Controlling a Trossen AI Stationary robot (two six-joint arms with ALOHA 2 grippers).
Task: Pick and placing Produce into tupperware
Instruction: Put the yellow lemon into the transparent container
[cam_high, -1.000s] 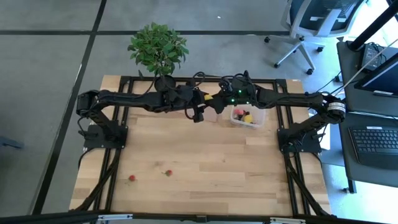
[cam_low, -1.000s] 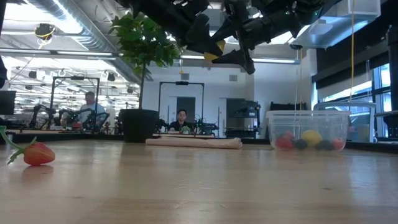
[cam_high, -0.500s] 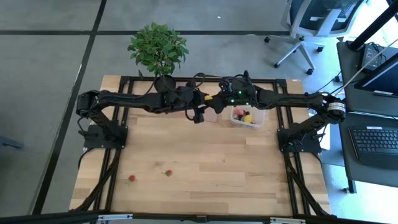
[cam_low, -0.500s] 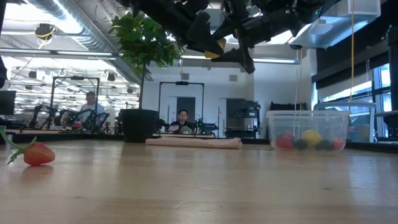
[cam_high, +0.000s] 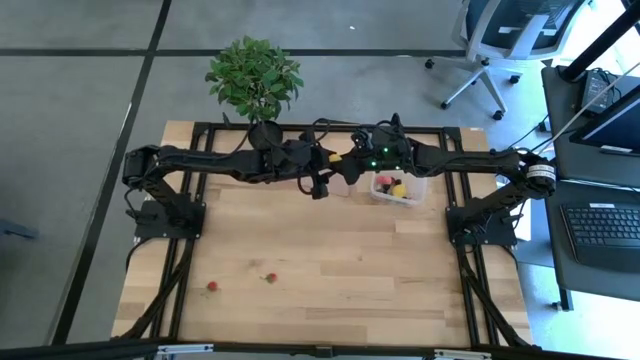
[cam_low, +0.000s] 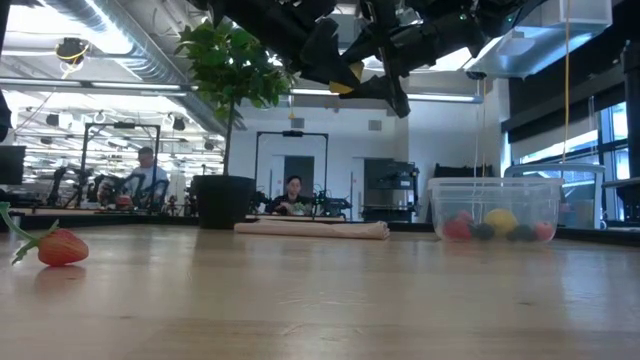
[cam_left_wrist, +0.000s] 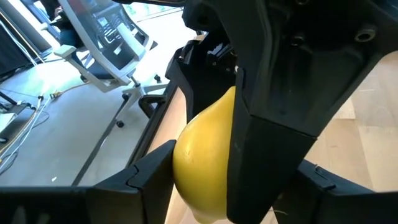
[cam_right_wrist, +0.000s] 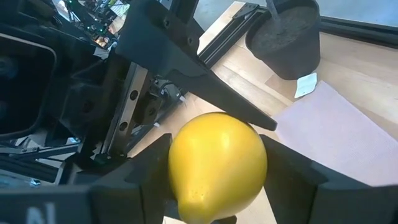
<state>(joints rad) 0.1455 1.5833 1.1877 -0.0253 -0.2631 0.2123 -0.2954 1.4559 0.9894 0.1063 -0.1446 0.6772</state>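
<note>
A yellow lemon (cam_high: 335, 157) hangs in the air over the table's far middle, between both grippers, well above the wood in the low view (cam_low: 345, 78). My left gripper (cam_high: 326, 160) reaches it from the table's left and my right gripper (cam_high: 346, 160) from the right; each has its fingers on either side of the lemon. The clear tupperware (cam_high: 398, 188) stands on its base just right of them and holds a second lemon (cam_high: 399, 190), a red berry (cam_high: 384, 181) and dark pieces (cam_low: 520, 233). Two red berries (cam_high: 212, 286) (cam_high: 270, 277) lie on the near left of the table. My left gripper has the lemon (cam_left_wrist: 202, 162) between its two fingers, coming level from the table's left. One finger (cam_left_wrist: 149, 177) lies against the lemon's side; the right arm's finger hides the other contact. The lemon is clear of the table. My right gripper pinches the lemon's middle (cam_right_wrist: 214, 158) between its two fingers (cam_right_wrist: 146, 171), coming from the table's right. The lemon is lifted clear, and the left arm's finger (cam_right_wrist: 205, 81) runs behind it.
A flat pale pink sheet (cam_high: 340, 185) lies under the grippers, left of the tub. A potted plant (cam_high: 253, 80) stands at the far edge. The arms' frames line the left, right and far edges. The near half of the table holds only the two berries. People sit in the room behind (cam_low: 292, 195).
</note>
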